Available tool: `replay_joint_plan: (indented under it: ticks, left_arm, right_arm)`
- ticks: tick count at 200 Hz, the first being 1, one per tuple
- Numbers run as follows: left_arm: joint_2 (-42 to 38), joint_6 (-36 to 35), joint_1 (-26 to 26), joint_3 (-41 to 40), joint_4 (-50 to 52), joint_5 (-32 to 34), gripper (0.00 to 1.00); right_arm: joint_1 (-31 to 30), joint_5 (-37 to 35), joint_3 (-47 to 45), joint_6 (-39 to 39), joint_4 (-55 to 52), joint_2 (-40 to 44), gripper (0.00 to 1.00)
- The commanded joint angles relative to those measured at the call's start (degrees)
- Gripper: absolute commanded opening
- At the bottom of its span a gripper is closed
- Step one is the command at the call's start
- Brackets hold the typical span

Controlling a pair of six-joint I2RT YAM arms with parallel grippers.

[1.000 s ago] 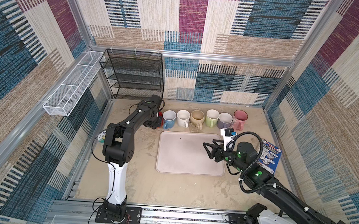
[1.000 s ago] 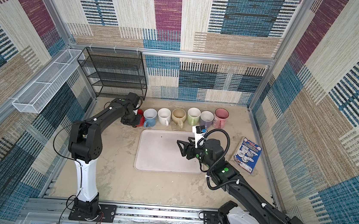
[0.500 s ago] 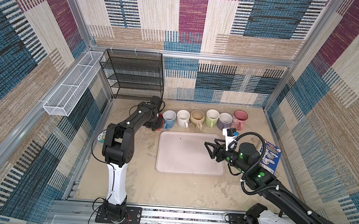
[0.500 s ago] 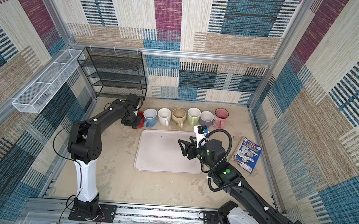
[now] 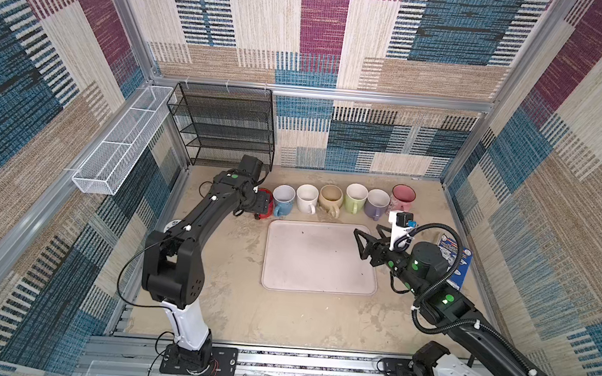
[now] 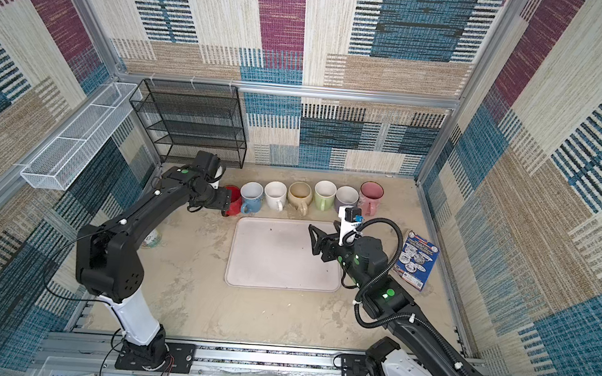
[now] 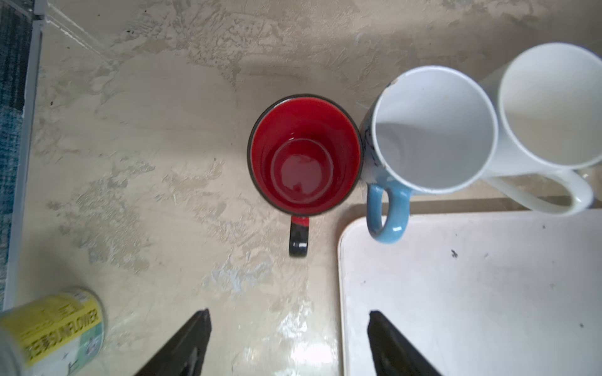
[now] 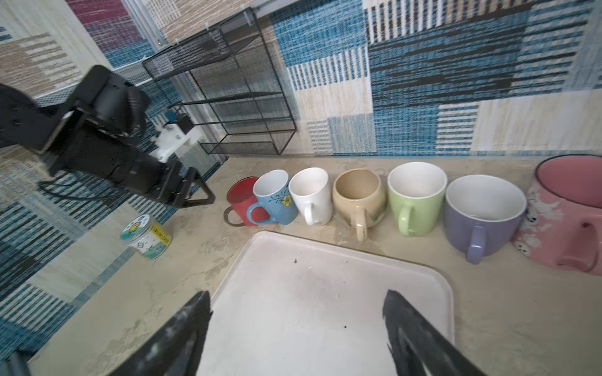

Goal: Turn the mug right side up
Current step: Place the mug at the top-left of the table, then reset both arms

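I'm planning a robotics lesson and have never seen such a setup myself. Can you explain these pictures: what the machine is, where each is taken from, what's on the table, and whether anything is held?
The machine is a left arm and a right arm fixed at a table, each ending in a two-fingered gripper. Both top views look down on everything from one overhead camera pair. The other two pictures come from a camera on each arm's wrist.

Seven mugs stand in a row, all mouth up. The red mug sits at the end nearest the left gripper, beside the blue mug. In front lies a pale tray. A small tin, a booklet and a black wire rack are nearby.

The left gripper and the right gripper are both open and hold nothing.
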State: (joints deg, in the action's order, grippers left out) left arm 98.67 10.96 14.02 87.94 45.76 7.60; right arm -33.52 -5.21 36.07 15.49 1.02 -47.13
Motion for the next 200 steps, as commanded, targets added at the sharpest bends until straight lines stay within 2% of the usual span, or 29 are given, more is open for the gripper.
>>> replay_joint_plan:
  ticks: [1, 13, 41, 67, 98, 119, 145, 176, 200]
  left_arm:
    - [-5.22, 0.16, -0.22, -3.91, 0.29, 1.21, 0.86]
    - [-9.19, 0.2, -0.31, -7.3, 0.31, 1.73, 0.88]
    - [-20.63, -0.64, -1.11, -17.38, -2.79, 2.79, 0.9]
    - [-30.75, -2.15, -2.23, -26.02, -8.07, 2.51, 0.92]
    - [-35.94, -4.87, -3.72, -34.31, -17.02, 2.19, 0.93]
    - [-39.05, -6.62, -4.24, -42.44, -27.85, 3.24, 0.97]
    - [-38.05, -8.29, -6.15, -48.4, -37.32, 2.95, 0.99]
    - [-31.8, -5.99, -10.52, -50.44, -45.6, -2.76, 0.99]
    - [-27.25, -7.18, -10.79, -52.46, -54.04, -1.02, 0.99]
  right_arm:
    - [-0.1, -8.76, -0.53, -1.56, 2.33, 0.27, 0.95]
    - [-0.12, -11.04, -1.66, -1.95, 3.51, 0.45, 1.0]
    - [-0.17, -14.09, -6.99, -4.18, 9.66, 1.53, 1.0]
    - [-0.07, -17.35, -12.53, -9.34, 17.63, 3.3, 1.0]
    - [0.18, -26.62, -17.04, -14.91, 24.26, 2.32, 1.0]
    - [3.08, -28.73, -20.15, -15.93, 29.13, 1.46, 1.0]
    - [9.89, -25.07, -22.09, -13.09, 33.05, -1.24, 1.0]
    - [16.41, -20.45, -22.8, -11.35, 37.27, -7.4, 1.0]
    - [20.35, -18.07, -23.48, -12.02, 41.87, -13.5, 1.0]
